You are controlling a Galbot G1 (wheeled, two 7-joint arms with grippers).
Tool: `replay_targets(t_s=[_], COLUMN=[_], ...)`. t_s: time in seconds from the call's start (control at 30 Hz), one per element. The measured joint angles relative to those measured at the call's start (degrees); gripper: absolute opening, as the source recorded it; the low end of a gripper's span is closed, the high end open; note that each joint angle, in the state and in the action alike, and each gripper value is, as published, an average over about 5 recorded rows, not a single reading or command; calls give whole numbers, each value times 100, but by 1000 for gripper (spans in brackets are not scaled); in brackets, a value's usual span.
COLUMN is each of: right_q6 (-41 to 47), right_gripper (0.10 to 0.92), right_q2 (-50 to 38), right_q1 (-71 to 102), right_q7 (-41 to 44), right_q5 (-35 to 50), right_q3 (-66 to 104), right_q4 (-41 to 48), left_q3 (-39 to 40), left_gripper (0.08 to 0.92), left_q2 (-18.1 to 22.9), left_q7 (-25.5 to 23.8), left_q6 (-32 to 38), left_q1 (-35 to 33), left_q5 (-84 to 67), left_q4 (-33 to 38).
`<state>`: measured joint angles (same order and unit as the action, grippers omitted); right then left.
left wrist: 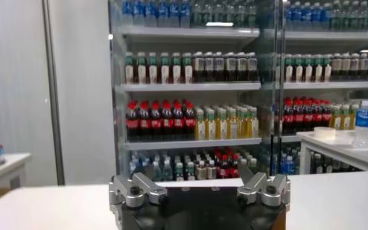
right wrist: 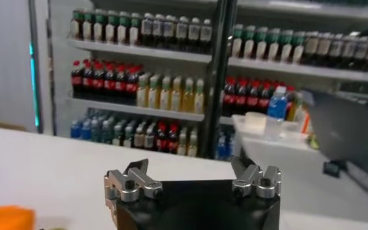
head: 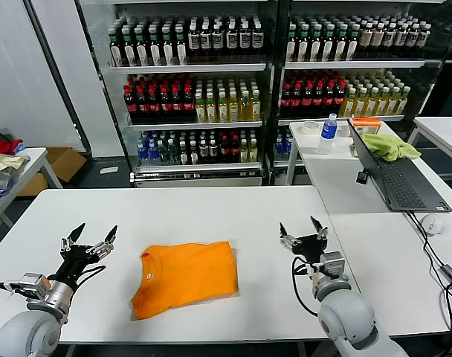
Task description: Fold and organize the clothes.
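Observation:
The orange T-shirt [head: 185, 276] lies folded into a rough rectangle on the white table [head: 211, 208], between my two arms, its neckline toward the left. A corner of it shows in the right wrist view [right wrist: 5, 219]. My left gripper [head: 88, 236] is open and empty, held above the table left of the shirt. My right gripper [head: 303, 229] is open and empty, held above the table right of the shirt. In the wrist views both grippers [left wrist: 198, 182] [right wrist: 193, 172] point toward the drink shelves with jaws spread wide.
Drink coolers [head: 263, 82] stand behind the table. A side table at right holds a laptop [head: 393, 175], a yellow-green cloth [head: 389, 146], a water bottle [head: 328, 132] and a tape roll [head: 309, 128]. A mouse [head: 433, 223] and cables lie at right. Red and cream fabrics [head: 4, 156] sit far left.

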<state>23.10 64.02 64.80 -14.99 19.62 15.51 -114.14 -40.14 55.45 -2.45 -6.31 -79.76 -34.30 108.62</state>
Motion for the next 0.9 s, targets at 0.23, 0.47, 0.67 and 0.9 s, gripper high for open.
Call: replay_targets(t_s=[0.23, 0.47, 0.67, 0.9], right_q6=[-225, -399, -556, -645], right_gripper=[823, 823, 823, 823], right_q2=[65, 118, 133, 200], right_q1=[30, 32, -14, -19], right_q7=[14, 25, 24, 78], right_q5=[-245, -388, -501, -667], right_q3=[120, 129, 152, 179], right_q4=[106, 168, 240, 348], left_q3=[22, 7, -25, 25], left_gripper=[823, 823, 823, 823], left_q2=[-24, -28, -71, -69], left_q7=[-5, -9, 18, 4], left_q6=[120, 186, 233, 361], left_q1=[27, -5, 28, 16], left_q5=[256, 395, 467, 644], left_q4=[-43, -47, -111, -139])
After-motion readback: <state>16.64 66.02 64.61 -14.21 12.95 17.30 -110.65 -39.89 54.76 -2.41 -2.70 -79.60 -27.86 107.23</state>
